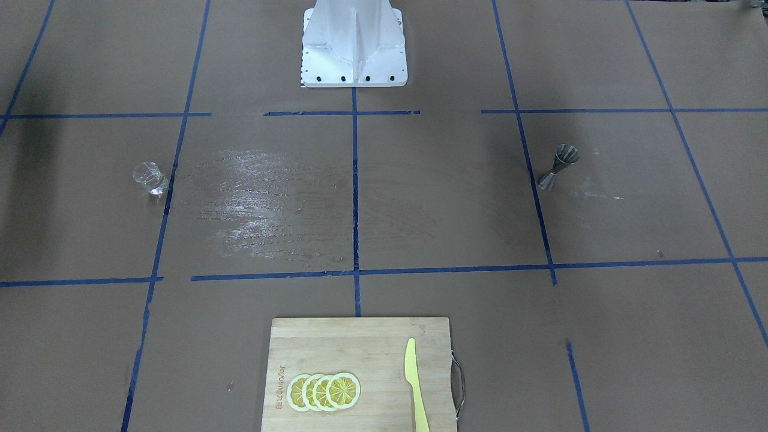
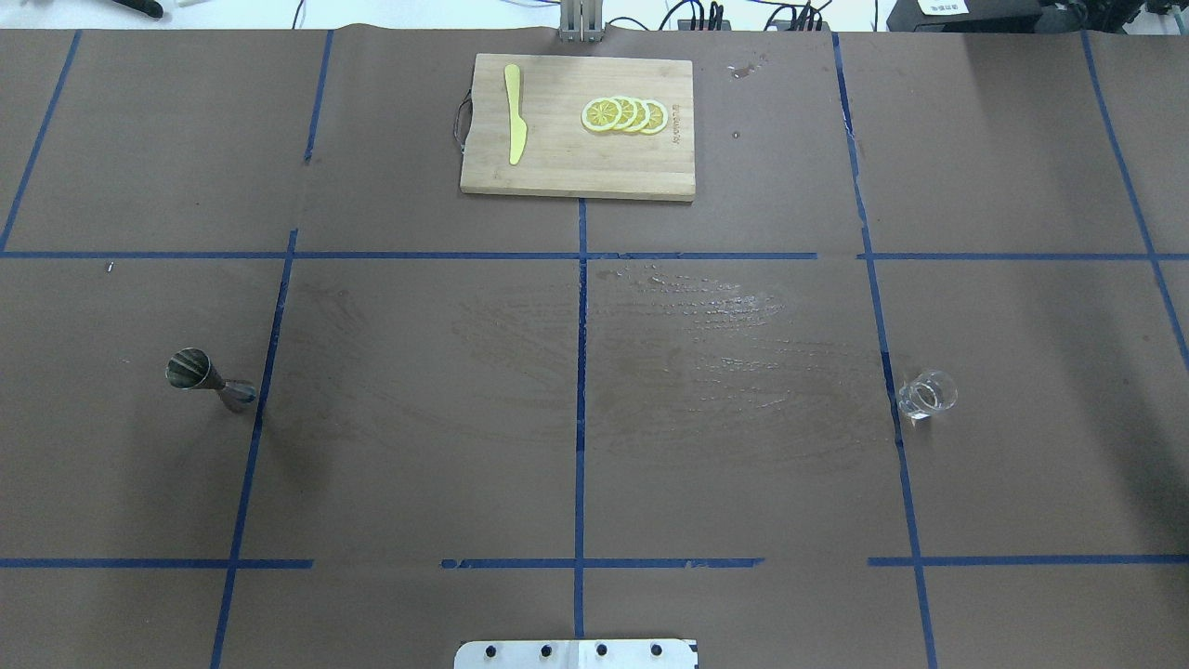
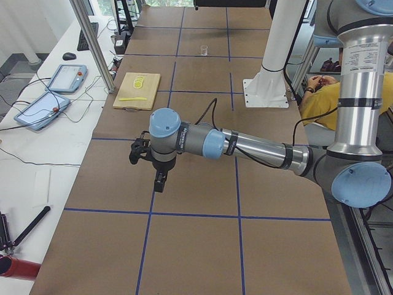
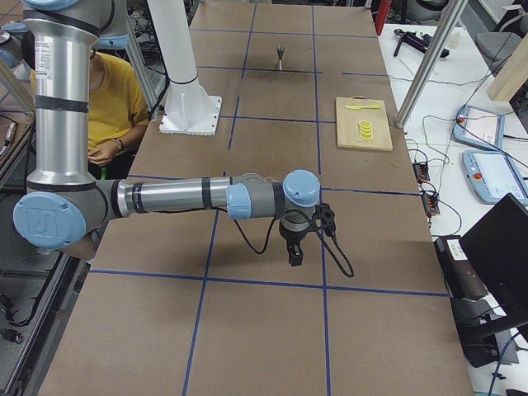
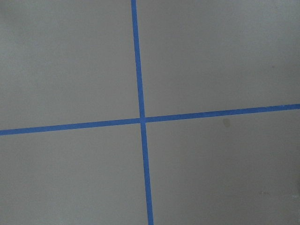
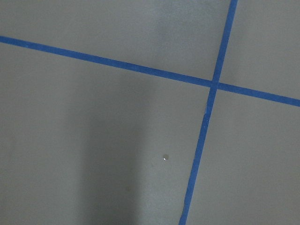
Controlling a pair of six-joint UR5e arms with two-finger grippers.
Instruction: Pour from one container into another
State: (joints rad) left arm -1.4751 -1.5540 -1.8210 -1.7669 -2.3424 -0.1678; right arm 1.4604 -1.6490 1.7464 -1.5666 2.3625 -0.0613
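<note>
The small clear glass cup [image 1: 149, 178] [image 2: 927, 395] stands upright on the brown table, on the robot's right side next to a blue tape line. The grey steel jigger [image 1: 559, 166] [image 2: 209, 378] stands upright on the robot's left side. Neither gripper shows in the overhead or front views. In the left side view my left gripper [image 3: 159, 183] hangs over bare table at the near end, far from the jigger. In the right side view my right gripper [image 4: 295, 256] hangs likewise, far from the cup. I cannot tell whether either is open or shut. Both wrist views show only paper and tape.
A wooden cutting board [image 2: 576, 177] with lemon slices [image 2: 624, 114] and a yellow knife [image 2: 514, 125] lies at the table's far middle edge. A wet, streaked patch [image 2: 725, 353] spreads between centre and cup. The white robot base [image 1: 354, 42] stands at the near middle.
</note>
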